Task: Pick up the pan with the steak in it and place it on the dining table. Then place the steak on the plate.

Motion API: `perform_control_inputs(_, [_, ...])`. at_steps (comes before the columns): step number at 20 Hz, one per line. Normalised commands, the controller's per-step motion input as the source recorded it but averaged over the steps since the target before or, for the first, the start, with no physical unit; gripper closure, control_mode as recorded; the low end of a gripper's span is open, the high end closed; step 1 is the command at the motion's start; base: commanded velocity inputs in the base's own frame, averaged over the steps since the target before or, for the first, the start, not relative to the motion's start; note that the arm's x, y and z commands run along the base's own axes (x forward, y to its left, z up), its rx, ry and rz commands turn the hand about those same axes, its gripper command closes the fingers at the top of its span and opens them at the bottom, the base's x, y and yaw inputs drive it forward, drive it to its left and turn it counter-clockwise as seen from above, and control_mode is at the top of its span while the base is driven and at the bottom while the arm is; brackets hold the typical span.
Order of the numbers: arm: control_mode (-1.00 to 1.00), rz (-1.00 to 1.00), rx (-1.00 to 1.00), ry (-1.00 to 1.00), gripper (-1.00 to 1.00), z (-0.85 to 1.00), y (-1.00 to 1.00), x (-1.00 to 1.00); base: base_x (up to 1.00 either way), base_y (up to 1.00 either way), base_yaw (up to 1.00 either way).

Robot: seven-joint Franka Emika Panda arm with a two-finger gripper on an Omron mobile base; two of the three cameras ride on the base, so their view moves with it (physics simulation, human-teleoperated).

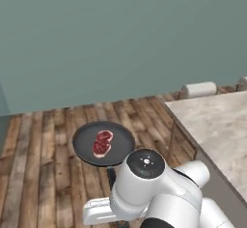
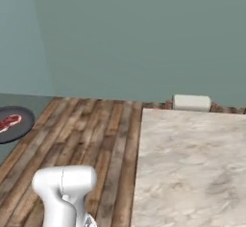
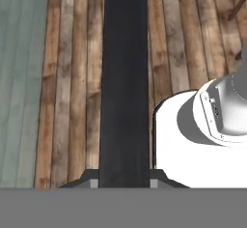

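Fingertips [image 3: 91, 183] pinch pan handle, jaws nearly together; black handle runs straight away between them over wood floor [image 3: 62, 77]. Gripper [image 3: 124, 183] holds pan [image 1: 103, 143] aloft above floor, left of dining table [image 1: 217, 125], apart from it. Steak [image 1: 102, 142] lies in pan centre. Right base view: pan at far left edge, table top [image 2: 192, 168] broad at right. Chair cushion [image 1: 201, 89] at table's far end.

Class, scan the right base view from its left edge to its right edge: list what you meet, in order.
steak in the pan → bare wooden floor → dining table, with a chair's pale cushion at its far edge.
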Motion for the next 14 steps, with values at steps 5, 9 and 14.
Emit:
perform_control_inputs(5, [1.0,0.0,0.0,0.0,1.0,0.0,0.0,0.0,1.0,0.1,0.0])
perform_control_inputs(9, [1.0,0.0,0.0,0.0,1.0,0.0,0.0,0.0,1.0,0.1,0.0])
perform_control_inputs(14, [1.0,0.0,0.0,0.0,1.0,0.0,0.0,0.0,1.0,0.11,-0.01])
